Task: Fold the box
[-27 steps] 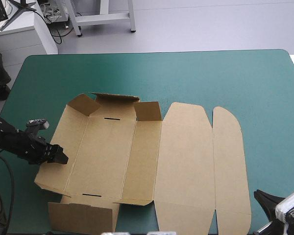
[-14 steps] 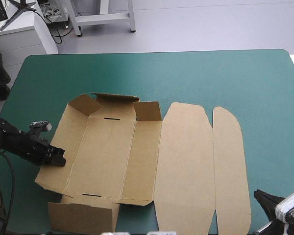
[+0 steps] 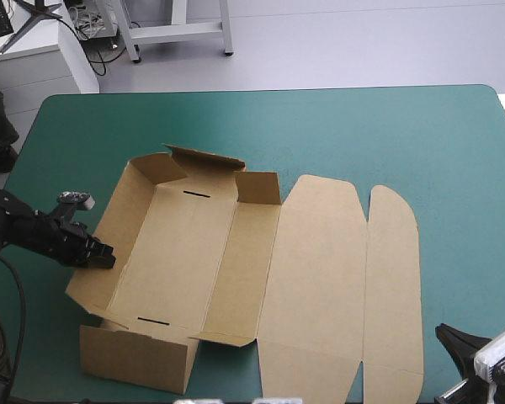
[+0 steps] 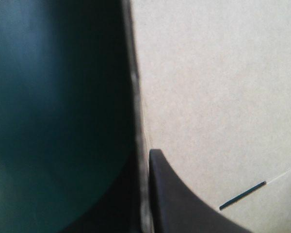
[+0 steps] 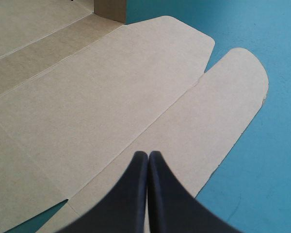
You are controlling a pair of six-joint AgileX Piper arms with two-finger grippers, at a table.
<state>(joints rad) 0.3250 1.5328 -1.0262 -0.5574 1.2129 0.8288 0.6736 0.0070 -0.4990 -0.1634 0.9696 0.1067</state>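
While the box (image 3: 261, 278) lies left of centre on the teal-green bench (image 3: 387, 135), most walls raised, lid flat, left tool (image 3: 103, 255) pinching its left wall, right tool (image 5: 148, 154) pressed closed, empty, lid flap ahead.

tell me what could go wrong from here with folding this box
1. The left tool pinches only the left wall of the box, and the right tool, shut, holds nothing, so a pull may slide the whole sheet over the teal-green cover instead of creasing it.
2. The near end wall is folded outward and the left wall leans outward, so their corner may fail to tuck.
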